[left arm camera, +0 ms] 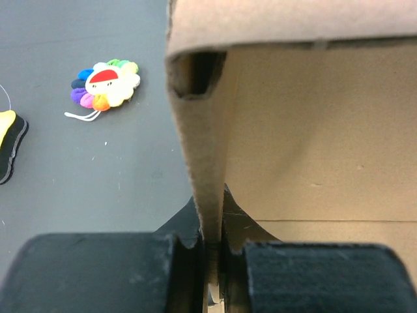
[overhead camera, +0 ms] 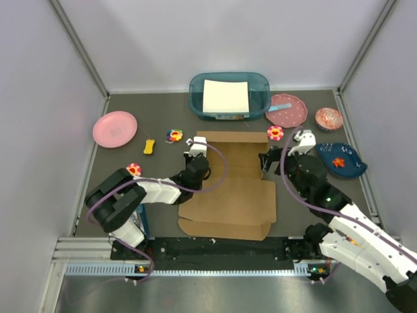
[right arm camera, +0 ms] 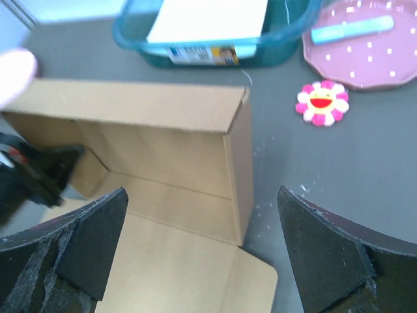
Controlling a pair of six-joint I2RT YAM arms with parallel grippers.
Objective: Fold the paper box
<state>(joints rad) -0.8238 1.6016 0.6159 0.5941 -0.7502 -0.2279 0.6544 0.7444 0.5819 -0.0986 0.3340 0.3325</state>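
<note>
The brown paper box point(overhead camera: 231, 186) lies in the middle of the table, its far part raised into walls and its near panel flat. My left gripper point(overhead camera: 195, 156) is shut on the box's upright left side wall point(left arm camera: 202, 143), which runs edge-on between its fingers point(left arm camera: 287, 274). My right gripper point(overhead camera: 270, 163) is open, just above the box's right wall point(right arm camera: 238, 163), which stands beyond its spread fingers point(right arm camera: 326, 254). The box's back wall point(right arm camera: 150, 107) stands upright.
A teal bin point(overhead camera: 229, 95) with a white sheet stands behind the box. A pink dotted plate point(overhead camera: 287, 110), a pink flower toy point(overhead camera: 275, 133), a red-and-white bowl point(overhead camera: 329, 119) and a blue dish point(overhead camera: 341, 161) lie right. A pink plate point(overhead camera: 115, 129), a yellow toy point(overhead camera: 150, 146) and a rainbow flower point(overhead camera: 174, 135) lie left.
</note>
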